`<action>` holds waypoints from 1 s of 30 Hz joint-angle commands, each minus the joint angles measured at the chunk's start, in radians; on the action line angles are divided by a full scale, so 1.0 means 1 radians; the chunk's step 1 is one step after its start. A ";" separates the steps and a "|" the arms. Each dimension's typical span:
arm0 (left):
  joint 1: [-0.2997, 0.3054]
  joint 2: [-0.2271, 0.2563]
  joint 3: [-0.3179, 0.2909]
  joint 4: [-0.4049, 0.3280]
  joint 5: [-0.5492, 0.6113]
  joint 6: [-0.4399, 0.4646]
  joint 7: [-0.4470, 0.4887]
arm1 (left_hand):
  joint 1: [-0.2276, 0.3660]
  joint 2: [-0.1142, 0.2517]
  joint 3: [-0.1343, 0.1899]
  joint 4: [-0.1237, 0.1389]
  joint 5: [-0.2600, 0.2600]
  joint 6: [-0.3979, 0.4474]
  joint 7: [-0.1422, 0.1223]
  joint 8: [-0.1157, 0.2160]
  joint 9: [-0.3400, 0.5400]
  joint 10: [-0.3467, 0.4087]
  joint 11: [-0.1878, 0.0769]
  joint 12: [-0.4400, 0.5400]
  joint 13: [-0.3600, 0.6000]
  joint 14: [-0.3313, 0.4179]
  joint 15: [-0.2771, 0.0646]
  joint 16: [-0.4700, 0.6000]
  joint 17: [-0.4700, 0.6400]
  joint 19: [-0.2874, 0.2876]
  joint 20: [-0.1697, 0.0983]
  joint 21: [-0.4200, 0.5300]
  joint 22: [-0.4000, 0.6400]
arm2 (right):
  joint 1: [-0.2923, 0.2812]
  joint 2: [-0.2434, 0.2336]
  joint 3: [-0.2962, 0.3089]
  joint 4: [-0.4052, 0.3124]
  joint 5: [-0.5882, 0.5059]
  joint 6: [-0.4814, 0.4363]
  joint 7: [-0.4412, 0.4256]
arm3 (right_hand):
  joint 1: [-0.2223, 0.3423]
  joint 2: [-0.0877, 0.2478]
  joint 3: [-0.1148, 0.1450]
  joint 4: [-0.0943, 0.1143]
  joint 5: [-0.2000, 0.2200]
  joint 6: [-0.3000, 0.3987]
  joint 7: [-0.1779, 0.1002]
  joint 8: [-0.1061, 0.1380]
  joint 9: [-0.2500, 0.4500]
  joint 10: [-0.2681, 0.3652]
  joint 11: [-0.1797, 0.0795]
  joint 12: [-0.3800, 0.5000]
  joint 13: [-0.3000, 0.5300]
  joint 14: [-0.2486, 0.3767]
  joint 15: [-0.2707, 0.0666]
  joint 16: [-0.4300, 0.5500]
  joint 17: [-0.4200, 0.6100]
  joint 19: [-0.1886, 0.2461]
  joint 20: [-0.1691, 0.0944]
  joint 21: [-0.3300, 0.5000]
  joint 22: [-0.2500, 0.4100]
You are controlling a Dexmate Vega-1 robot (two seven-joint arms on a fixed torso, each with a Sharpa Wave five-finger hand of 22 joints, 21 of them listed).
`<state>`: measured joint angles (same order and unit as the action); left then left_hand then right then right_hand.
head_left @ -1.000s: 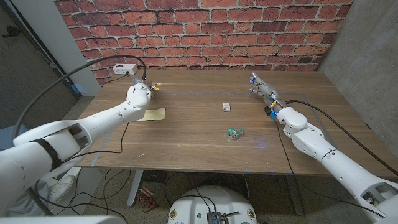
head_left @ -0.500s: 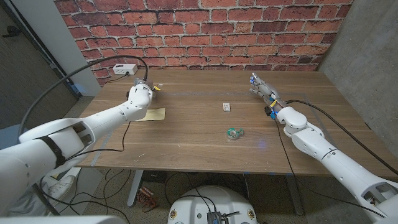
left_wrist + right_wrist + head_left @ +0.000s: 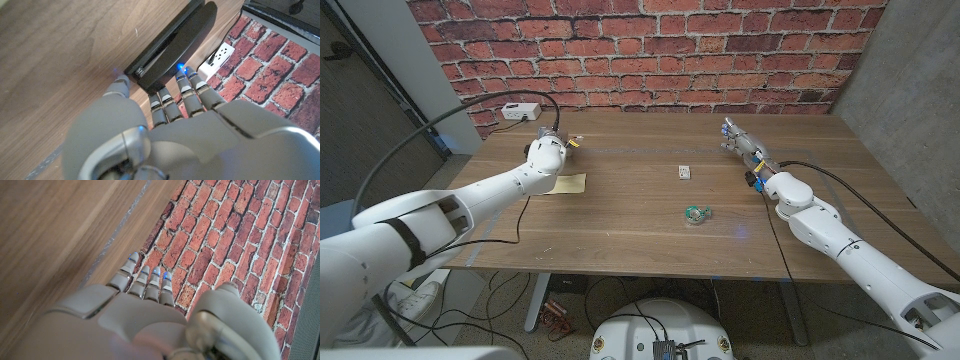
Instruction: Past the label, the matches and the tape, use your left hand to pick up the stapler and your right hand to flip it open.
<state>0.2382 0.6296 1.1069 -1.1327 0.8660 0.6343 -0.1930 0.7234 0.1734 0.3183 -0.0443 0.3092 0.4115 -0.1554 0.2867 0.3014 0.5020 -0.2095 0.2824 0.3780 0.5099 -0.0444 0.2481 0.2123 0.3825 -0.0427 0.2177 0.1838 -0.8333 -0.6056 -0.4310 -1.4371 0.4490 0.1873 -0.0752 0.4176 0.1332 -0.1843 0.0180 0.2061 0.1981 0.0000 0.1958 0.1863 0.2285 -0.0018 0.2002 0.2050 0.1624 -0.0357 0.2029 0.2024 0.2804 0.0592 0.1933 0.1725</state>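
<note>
1. Stapler (image 3: 172,42): black, lying on the wooden table (image 3: 620,215) at its far left corner, beyond the label (image 3: 566,183), near the brick wall (image 3: 650,50) and a white power strip (image 3: 520,111).
2. Left hand (image 3: 165,125): your fingertips (image 3: 162,95) reach the stapler's near end, thumb to one side, the rest to the other. You hold nothing yet; the fingers are apart.
3. Advice: close thumb and fingers across the body's sides, low, leaving the top arm free to swing. Lift only once the grip looks firm.
4. Right hand (image 3: 742,140): waiting at the far right, fingers extended, empty.
5. Passed over: matches (image 3: 685,172) and tape (image 3: 697,213), mid-table.
</note>
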 commanded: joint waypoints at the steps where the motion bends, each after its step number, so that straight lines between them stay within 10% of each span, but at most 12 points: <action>1: 0.031 0.027 -0.015 -0.042 -0.004 0.014 0.042 | 0.036 0.017 0.035 -0.016 -0.011 0.008 0.001 0.009 0.007 0.026 0.001 0.010 0.012 0.065 -0.188 0.041 0.034 0.011 -0.001 0.006 0.004 | 0.009 0.007 -0.007 0.008 -0.003 0.003 0.008 | 0.002 -0.003 0.003 -0.001 -0.001 -0.005 -0.001 0.001 0.002 -0.003 0.001 0.002 0.001 -0.002 -0.026 0.004 0.001 -0.005 0.000 -0.003 -0.001; 15: 0.064 0.044 -0.036 -0.077 0.001 0.027 0.075 | 0.129 0.021 0.083 -0.055 -0.055 0.060 -0.010 0.051 0.033 0.086 0.004 0.036 0.053 0.186 -0.195 0.139 0.136 0.025 0.000 0.019 0.012 | 0.000 0.003 -0.006 -0.004 -0.002 -0.003 0.003 | 0.003 -0.003 0.004 -0.002 -0.001 -0.006 -0.002 0.001 0.002 -0.004 0.003 0.002 0.001 -0.002 -0.025 0.004 0.001 -0.005 0.000 -0.003 -0.001; 24: 0.119 0.058 -0.087 -0.107 -0.017 0.005 0.239 | 0.284 0.023 0.187 -0.091 -0.116 0.261 0.013 0.137 0.042 0.286 0.003 0.126 0.132 0.397 -0.197 0.218 0.226 0.054 -0.053 0.061 0.025 | -0.010 0.000 0.000 -0.008 0.003 0.006 0.001 | 0.002 -0.002 0.005 -0.002 -0.001 -0.006 -0.002 0.001 0.002 -0.003 0.003 0.002 0.001 -0.003 -0.024 0.004 0.001 -0.005 0.000 -0.003 -0.001; 30: 0.165 0.068 -0.128 -0.115 -0.035 -0.038 0.399 | 0.326 0.010 0.199 -0.105 -0.127 0.339 0.037 0.170 0.042 0.338 0.004 0.148 0.160 0.458 -0.197 0.223 0.237 0.085 -0.076 0.092 0.033 | -0.021 -0.002 0.005 -0.010 0.009 0.010 0.000 | 0.002 -0.002 0.006 -0.002 -0.001 -0.006 -0.002 0.001 0.002 -0.003 0.002 0.002 0.001 -0.003 -0.024 0.004 0.001 -0.005 0.000 -0.003 -0.001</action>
<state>0.3351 0.6807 1.0402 -1.2237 0.8512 0.6432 -0.0110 0.9590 0.1132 0.5097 -0.1422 0.1844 0.6736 -0.0895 0.4231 0.3364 0.7826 -0.1681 0.4218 0.4987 0.7471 0.0622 0.4712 0.3368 0.4505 -0.0460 0.2988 0.2119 -0.8400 -0.6040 -0.4339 -1.4416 0.4478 0.1882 -0.0724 0.4176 0.1332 -0.1815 0.0152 0.2061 0.1982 0.0000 0.1958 0.1863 0.2285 -0.0018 0.2002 0.2050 0.1624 -0.0358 0.2029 0.2026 0.2805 0.0591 0.1933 0.1725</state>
